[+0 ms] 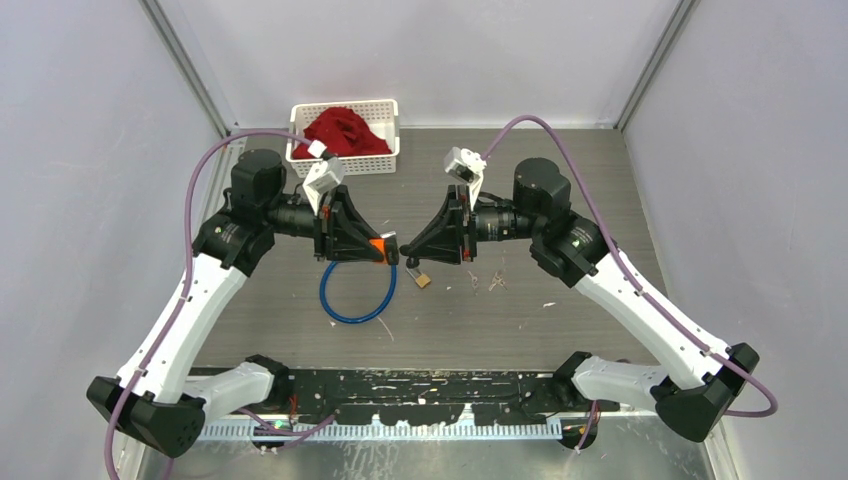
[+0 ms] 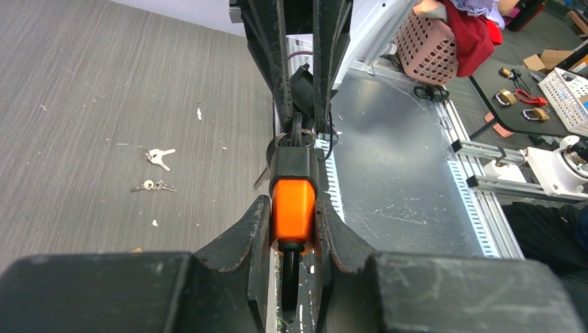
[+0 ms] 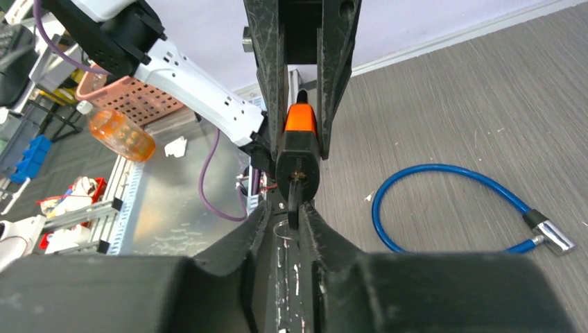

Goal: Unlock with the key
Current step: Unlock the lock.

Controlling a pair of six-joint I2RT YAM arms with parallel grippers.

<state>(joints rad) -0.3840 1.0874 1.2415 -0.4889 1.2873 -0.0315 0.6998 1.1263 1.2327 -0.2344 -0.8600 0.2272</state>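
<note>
the left hand (image 1: 383, 250) pinched the orange-and-black lock body (image 2: 292, 208) above the tabletop (image 1: 560, 200), keyhole toward the right hand (image 3: 290, 208), which was closing on the key (image 3: 294, 198) apparently seated there, presumably so one hand could brace while the other turned.

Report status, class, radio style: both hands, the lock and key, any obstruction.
Left hand clamped on orange lock. Right hand closing on key, seated in keyhole. No obstruction; blue cable lies off to the side.
</note>
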